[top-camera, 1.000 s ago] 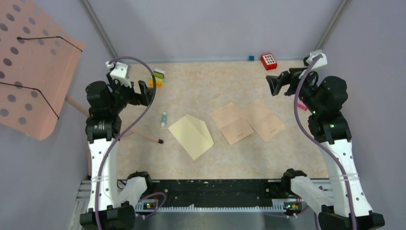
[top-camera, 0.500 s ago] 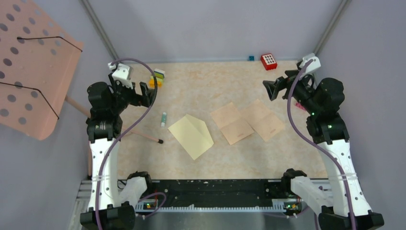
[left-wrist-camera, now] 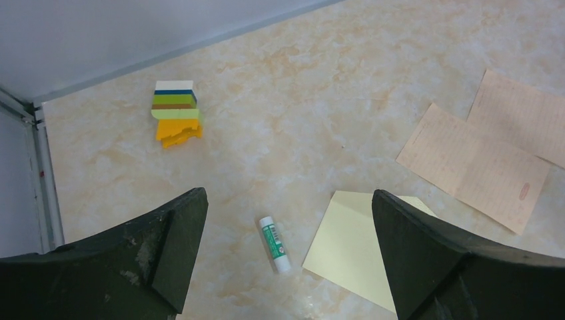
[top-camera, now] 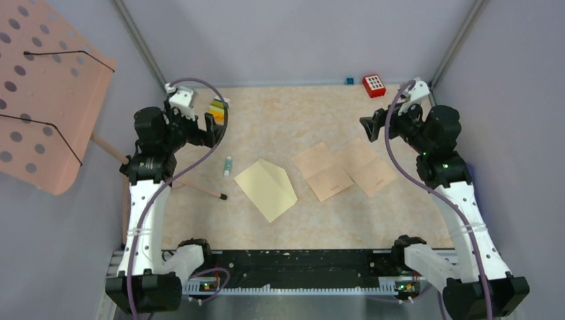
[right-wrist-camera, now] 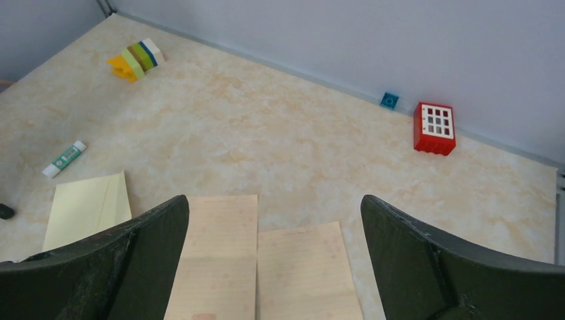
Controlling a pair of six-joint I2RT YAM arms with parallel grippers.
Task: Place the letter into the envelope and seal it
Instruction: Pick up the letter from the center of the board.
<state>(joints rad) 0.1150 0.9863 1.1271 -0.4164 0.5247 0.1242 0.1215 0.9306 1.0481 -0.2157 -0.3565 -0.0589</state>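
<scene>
Left gripper [left-wrist-camera: 288, 199] and right gripper [right-wrist-camera: 273, 200] hang spread wide, empty. The envelope [top-camera: 266, 188] lies on the counter [top-camera: 293, 113]; two tan sheets [top-camera: 324, 172] lie outside it, just beside.

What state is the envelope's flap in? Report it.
Open, unsealed: the envelope lies flat, and its triangular flap is spread out beyond the rectangular body.
</scene>
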